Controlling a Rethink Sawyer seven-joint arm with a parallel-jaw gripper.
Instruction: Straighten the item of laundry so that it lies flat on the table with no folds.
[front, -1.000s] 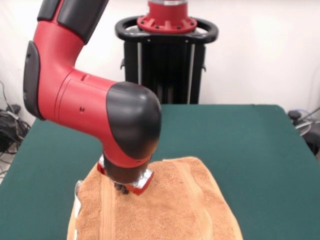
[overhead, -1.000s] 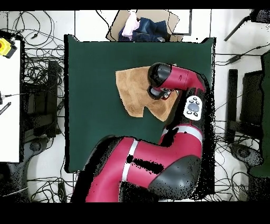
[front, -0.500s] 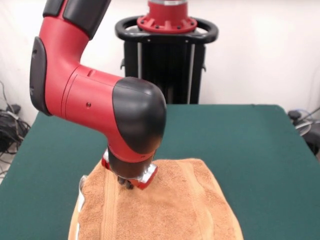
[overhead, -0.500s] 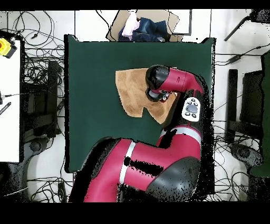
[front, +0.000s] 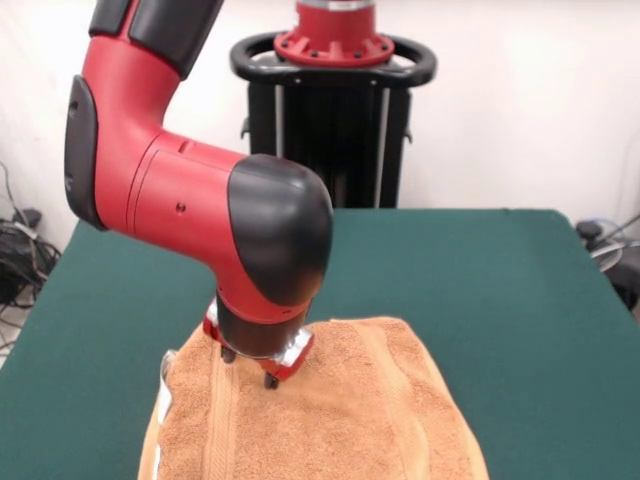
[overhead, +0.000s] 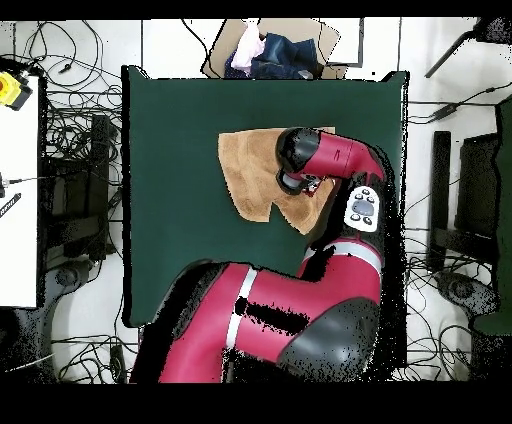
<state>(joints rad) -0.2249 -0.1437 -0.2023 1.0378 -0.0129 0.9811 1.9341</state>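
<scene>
Still rumpled, orange-tan towel (front: 330, 420) bunched under hand (front: 250, 368) on table (front: 480, 290)

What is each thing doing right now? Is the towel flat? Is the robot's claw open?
towel: lying on the table, not perfectly flat, with a ridge running along it.
gripper: open, tips apart just above the towel, holding nothing.
table: bare green top apart from the towel.

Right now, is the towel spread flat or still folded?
Not flat. The towel humps up with rounded, doubled-looking edges, and from above its outline is irregular rather than square. The gripper is at its surface with fingers apart.
</scene>
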